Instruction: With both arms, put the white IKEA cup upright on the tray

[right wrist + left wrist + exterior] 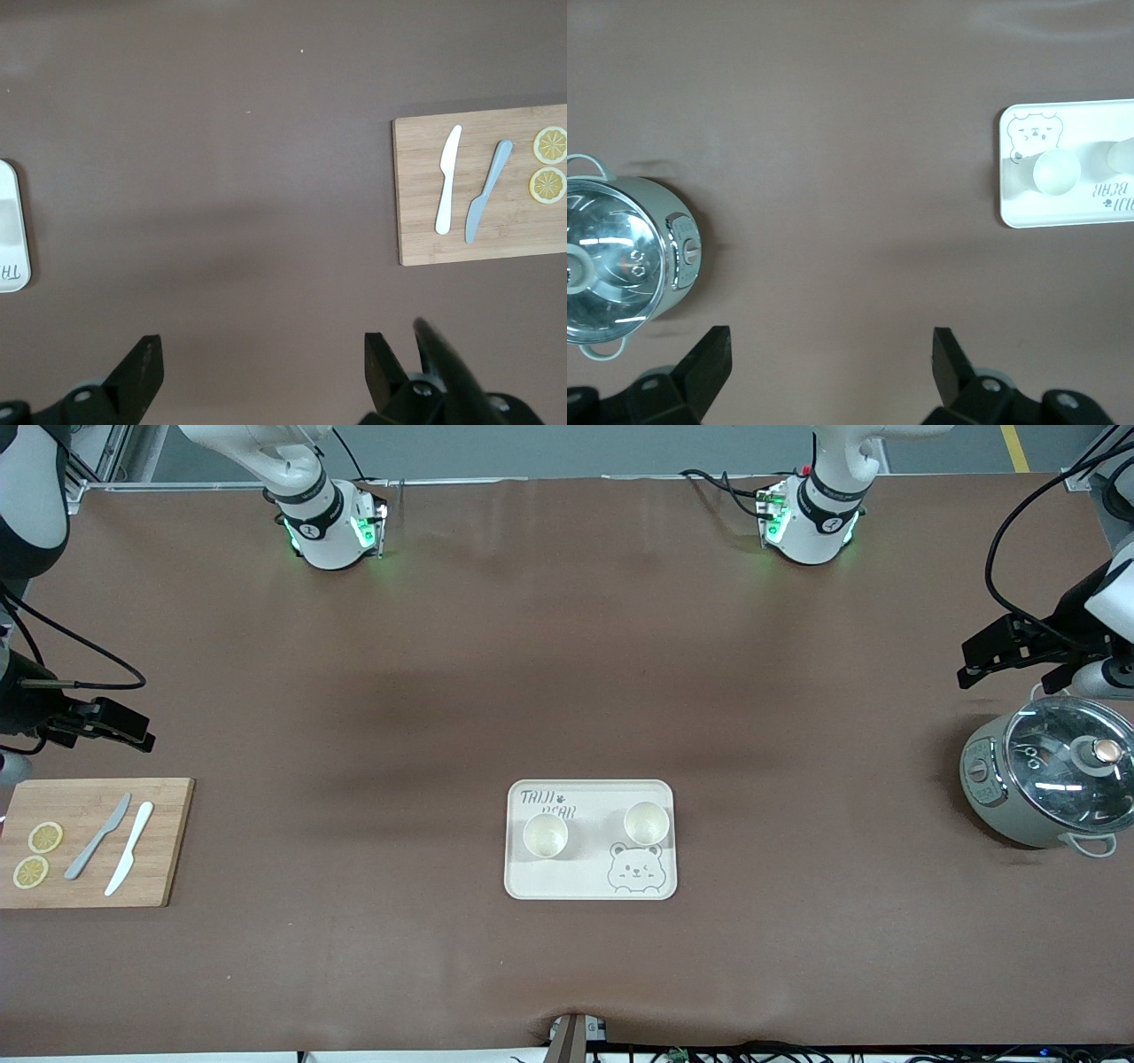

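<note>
Two white cups (546,836) (645,823) stand upright on the tray (589,886); left claw (826,359) hangs spread near the pot (1050,781); right claw (259,361) hangs spread near the cutting board (89,841).

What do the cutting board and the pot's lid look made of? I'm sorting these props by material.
The rectangular light-brown cutting board looks like bamboo or wood with a matte finish: pale lengthwise strips show. The round clear lid on the grey-green cooking pot looks like glass: it is see-through with bright reflections. Its knob seems metallic.
</note>
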### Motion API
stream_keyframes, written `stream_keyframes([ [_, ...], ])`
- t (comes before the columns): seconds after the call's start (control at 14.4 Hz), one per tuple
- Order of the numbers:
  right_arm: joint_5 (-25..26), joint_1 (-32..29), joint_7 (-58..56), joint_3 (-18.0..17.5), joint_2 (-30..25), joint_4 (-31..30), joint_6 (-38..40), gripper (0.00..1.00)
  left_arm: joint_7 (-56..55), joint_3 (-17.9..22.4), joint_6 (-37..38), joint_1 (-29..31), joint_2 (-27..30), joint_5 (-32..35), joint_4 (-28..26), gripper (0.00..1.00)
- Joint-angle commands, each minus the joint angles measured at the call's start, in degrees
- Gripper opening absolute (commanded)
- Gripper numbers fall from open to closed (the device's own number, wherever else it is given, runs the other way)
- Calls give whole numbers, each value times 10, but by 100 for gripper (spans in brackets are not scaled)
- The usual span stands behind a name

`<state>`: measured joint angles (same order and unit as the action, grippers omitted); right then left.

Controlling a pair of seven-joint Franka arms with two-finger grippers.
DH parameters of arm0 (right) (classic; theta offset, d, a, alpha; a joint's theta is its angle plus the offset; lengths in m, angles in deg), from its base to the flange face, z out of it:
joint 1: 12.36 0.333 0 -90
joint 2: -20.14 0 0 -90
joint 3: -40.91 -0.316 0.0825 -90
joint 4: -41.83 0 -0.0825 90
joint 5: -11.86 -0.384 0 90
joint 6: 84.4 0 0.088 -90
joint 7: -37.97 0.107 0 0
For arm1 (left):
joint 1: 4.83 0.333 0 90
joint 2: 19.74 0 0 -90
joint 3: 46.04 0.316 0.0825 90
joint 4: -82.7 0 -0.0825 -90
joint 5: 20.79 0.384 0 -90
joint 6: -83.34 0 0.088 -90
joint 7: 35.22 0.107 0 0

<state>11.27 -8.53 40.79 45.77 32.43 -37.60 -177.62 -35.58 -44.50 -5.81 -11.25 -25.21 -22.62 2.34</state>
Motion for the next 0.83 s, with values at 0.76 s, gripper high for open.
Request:
stream_keyframes([
  [0.76,-1,2,-2,-11,-11,-20,-13,100,35,3,10,1,-10,32,9,100],
])
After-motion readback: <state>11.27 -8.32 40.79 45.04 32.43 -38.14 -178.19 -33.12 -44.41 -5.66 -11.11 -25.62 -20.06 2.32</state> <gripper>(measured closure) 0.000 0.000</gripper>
